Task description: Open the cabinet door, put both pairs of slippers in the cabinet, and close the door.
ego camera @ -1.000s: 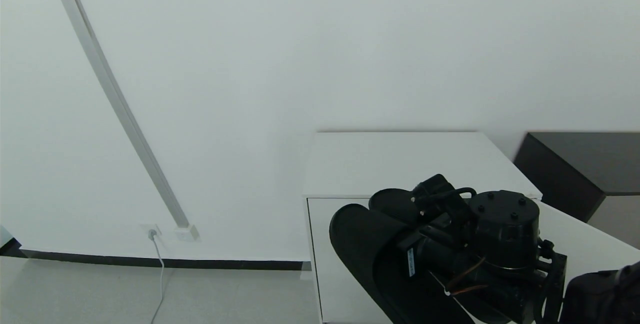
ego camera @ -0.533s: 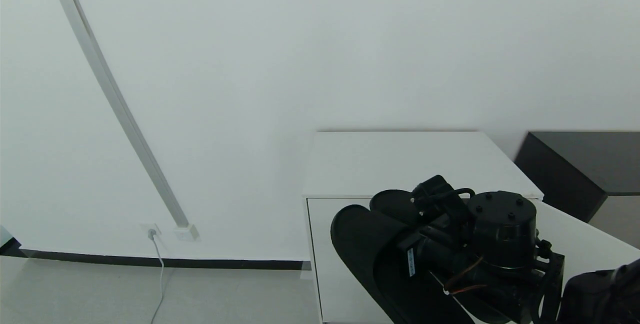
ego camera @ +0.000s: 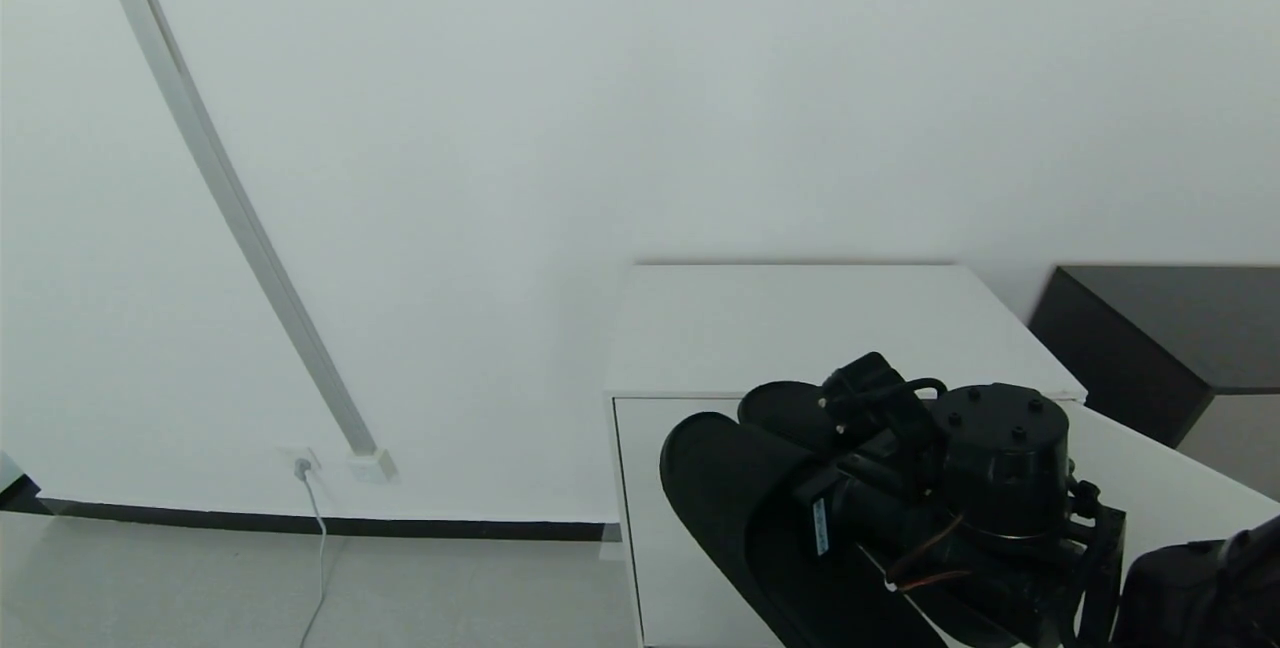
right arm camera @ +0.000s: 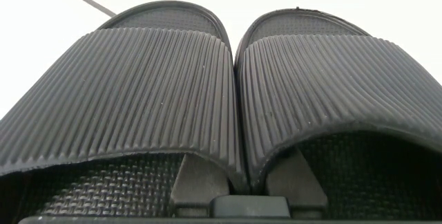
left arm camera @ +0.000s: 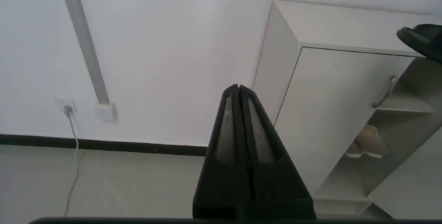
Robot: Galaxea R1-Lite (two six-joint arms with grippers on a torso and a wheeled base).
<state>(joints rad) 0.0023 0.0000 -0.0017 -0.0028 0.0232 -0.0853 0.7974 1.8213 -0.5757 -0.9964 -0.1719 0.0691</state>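
A pair of black slippers (ego camera: 730, 488) hangs in front of the white cabinet (ego camera: 800, 328), held up by my right gripper (ego camera: 850, 473). In the right wrist view their ribbed straps (right arm camera: 138, 92) lie side by side, and the gripper (right arm camera: 245, 186) is shut on the pair. The cabinet's left door (left arm camera: 331, 113) with its handle (left arm camera: 385, 91) is closed. Its right side stands open, with a beige pair of slippers (left arm camera: 369, 141) on a shelf. The open door (ego camera: 1160, 478) swings out to the right. My left gripper (left arm camera: 239, 134) is shut and empty, off to the cabinet's left.
A dark piece of furniture (ego camera: 1170, 328) stands right of the cabinet. A conduit (ego camera: 230, 198) runs down the wall to a socket with a cable (ego camera: 303, 466). Bare floor (ego camera: 200, 578) lies left of the cabinet.
The right arm with the black slippers has sunk very slightly. Nothing else has visibly changed.
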